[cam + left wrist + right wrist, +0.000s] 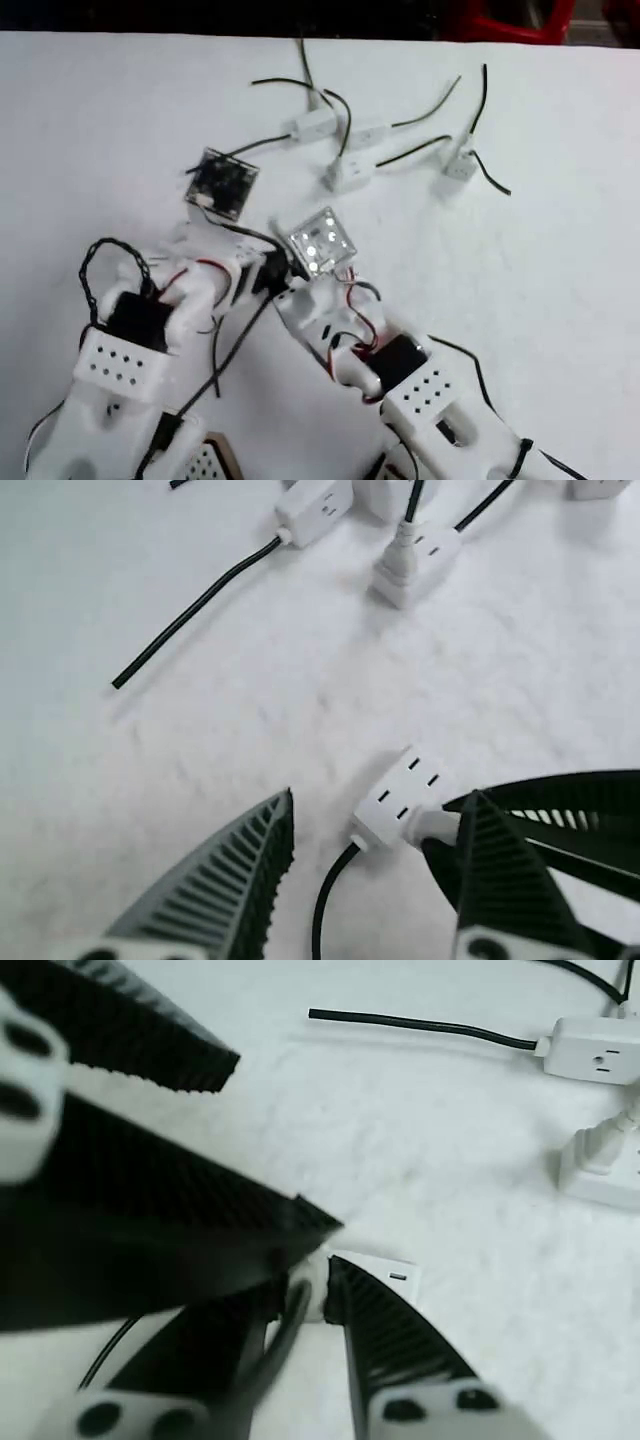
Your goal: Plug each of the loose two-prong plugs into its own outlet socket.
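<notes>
Socket [405,785] within spread, empty left end effector [379,798] | right end effector [300,1295] clamps plug [316,1282] at its edge

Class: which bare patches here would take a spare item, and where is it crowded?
Free: the white table left of the cluster of white outlet blocks with black cords, and its right side past that cluster. Crowded: between the arms, where the open left jaws straddle a white outlet block and the right jaws clamp a white plug beside it.
</notes>
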`<state>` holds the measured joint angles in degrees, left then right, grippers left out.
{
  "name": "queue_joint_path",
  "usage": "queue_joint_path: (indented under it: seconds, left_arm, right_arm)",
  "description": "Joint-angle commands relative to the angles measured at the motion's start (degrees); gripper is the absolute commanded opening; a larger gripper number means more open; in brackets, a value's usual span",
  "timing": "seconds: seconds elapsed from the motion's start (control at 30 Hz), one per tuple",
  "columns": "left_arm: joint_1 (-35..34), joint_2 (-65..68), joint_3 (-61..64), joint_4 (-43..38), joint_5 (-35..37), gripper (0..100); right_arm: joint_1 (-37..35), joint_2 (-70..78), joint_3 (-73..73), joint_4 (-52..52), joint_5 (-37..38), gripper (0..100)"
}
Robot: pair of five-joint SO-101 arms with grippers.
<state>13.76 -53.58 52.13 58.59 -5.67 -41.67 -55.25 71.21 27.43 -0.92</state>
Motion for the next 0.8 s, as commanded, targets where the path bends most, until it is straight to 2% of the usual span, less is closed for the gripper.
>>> queue_joint_path:
  seconds: [0.0,0.17,0.37,0.5,0.63,0.77]
  left_arm:
    - [5.5,-1.8,-2.4,1.7,0.2,27]
    - [1.4,-1.8,-2.7,1.7,0.2,27]
    - [-12.9,-1.8,-1.1,1.8,0.3,27]
    - [-20.9,-1.8,2.3,1.5,0.2,27]
    - [-26.4,-1.8,5.8,1.1,-0.3,27]
    - [-30.9,-1.8,11.0,-3.6,-2.5,27]
  right_arm:
    - [0.7,-1.1,-0.6,-0.2,0.4,1.7]
    - [1.2,-1.0,-0.6,0.4,0.3,1.7]
    - [4.7,0.9,-7.1,8.7,0.4,1.6]
    - [5.0,9.8,-15.2,14.5,0.1,1.6]
    - [6.9,19.1,-21.8,15.2,0.0,1.6]
    - [8.6,26.9,-26.7,15.2,0.0,1.6]
